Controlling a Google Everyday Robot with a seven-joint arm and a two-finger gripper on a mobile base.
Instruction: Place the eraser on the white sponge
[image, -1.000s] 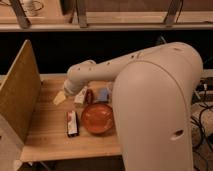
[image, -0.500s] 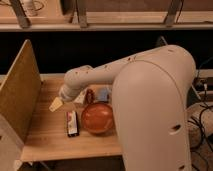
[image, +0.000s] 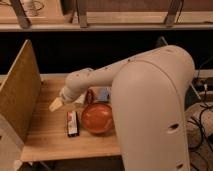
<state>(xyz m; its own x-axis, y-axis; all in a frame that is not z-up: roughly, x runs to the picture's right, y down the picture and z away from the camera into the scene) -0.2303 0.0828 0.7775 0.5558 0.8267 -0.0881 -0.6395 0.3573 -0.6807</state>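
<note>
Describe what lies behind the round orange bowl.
A reddish object and a pale blue object show behind the round orange bowl; the white robot arm covers the rest. The gripper hangs left of them.

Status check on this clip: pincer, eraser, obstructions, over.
Pincer open, empty, over table, back-left of eraser. Eraser flat on table, ungripped, beside orange bowl. Nothing between pincer and eraser.

The surface (image: 47, 140) is lit by warm, dim light from above, while the background behind it is left in near darkness. The white arm (image: 150, 100) is lit most brightly along its top. The end effector (image: 56, 104), well above the surface's left half, is rendered pale and soft. Blur is spread throughout.
</note>
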